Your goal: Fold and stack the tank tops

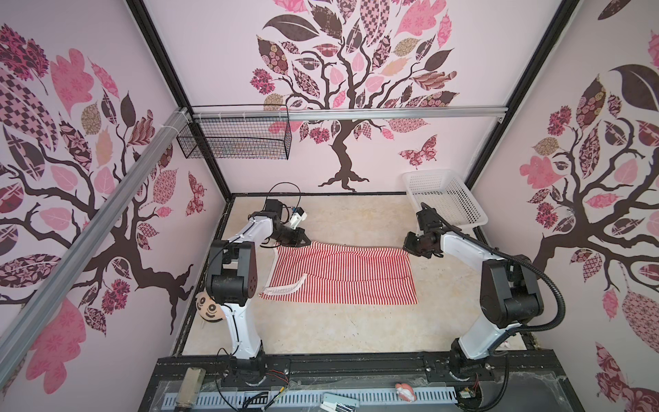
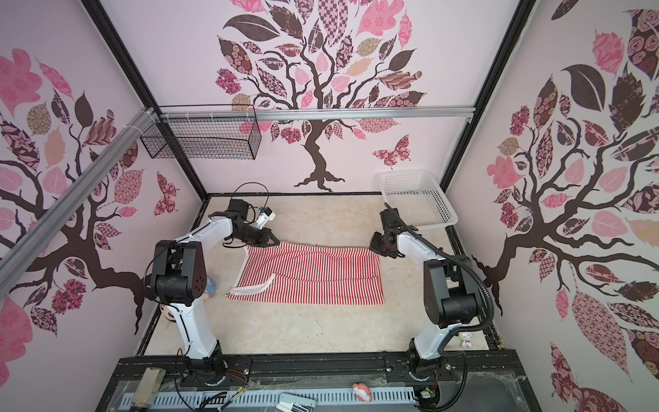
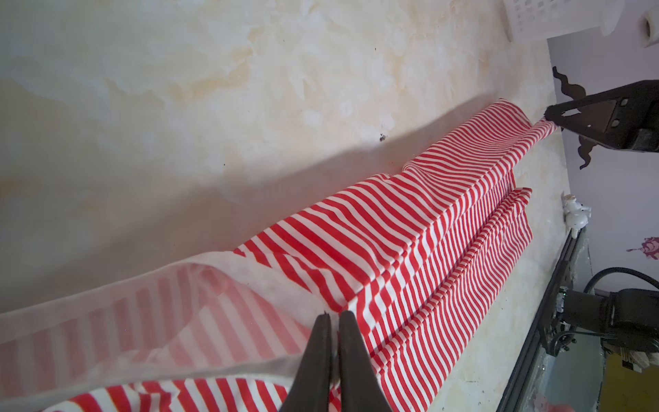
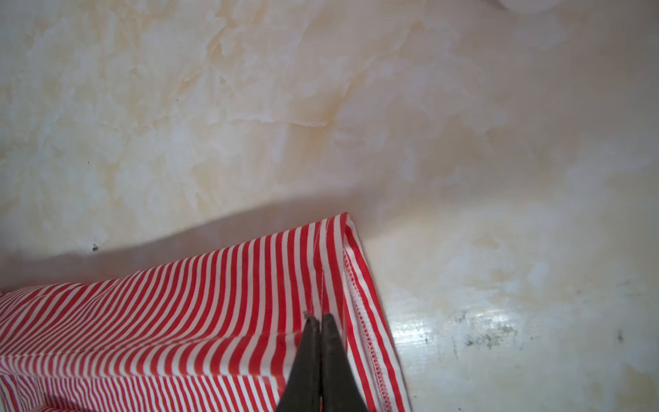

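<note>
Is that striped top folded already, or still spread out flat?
Partly folded. The tank top lies doubled lengthwise on the table, layered edges showing, while both grippers pinch its far corners.

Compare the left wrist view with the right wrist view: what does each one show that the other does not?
Only the left wrist view shows the right gripper pinching the far corner of the tank top, the garment's white trim, the white basket and a small white figurine.

Only the right wrist view shows the stitched hem at close range, folded over at the corner, beside the right gripper's tips.

Both show shut black fingertips clamped on red-and-white striped cloth, which casts a shadow on the marbled table.
</note>
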You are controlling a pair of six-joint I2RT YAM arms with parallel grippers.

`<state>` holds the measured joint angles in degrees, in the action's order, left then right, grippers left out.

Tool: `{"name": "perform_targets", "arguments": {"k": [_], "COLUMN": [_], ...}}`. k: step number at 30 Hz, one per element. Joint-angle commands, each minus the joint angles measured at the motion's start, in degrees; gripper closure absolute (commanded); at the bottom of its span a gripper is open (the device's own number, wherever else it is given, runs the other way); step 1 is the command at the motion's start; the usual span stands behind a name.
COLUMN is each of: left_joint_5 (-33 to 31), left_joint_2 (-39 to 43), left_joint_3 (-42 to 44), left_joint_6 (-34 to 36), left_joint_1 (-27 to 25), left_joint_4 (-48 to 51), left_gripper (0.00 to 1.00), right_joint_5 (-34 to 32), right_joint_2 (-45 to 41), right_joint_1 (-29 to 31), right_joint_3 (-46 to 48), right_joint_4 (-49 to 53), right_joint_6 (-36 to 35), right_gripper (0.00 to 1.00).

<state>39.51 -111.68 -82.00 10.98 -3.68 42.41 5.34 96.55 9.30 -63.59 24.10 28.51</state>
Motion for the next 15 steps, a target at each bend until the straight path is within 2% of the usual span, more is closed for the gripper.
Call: {"name": "perform_targets", "arguments": {"k": [1, 15], "left_joint_5": [0.5, -3.0], "left_joint_2": [3.4, 5.5], "left_joint_3": [2.3, 9.9], "left_joint_6": [2.2, 5.3], "left_joint_1": [0.5, 0.6], "left_joint_4": [-1.3, 0.0], "left_gripper": [0.90, 0.91], "right_joint_5": [0.4, 3.0], "right_joint_2": [-2.5, -5.7], "right_joint_1": [-0.2, -0.2], "right_joint_3": [1.5, 9.5], "right_joint_4": [0.0, -1.8], "right_joint_6": [0.5, 0.8], "right_gripper": [0.94, 0.94]}}
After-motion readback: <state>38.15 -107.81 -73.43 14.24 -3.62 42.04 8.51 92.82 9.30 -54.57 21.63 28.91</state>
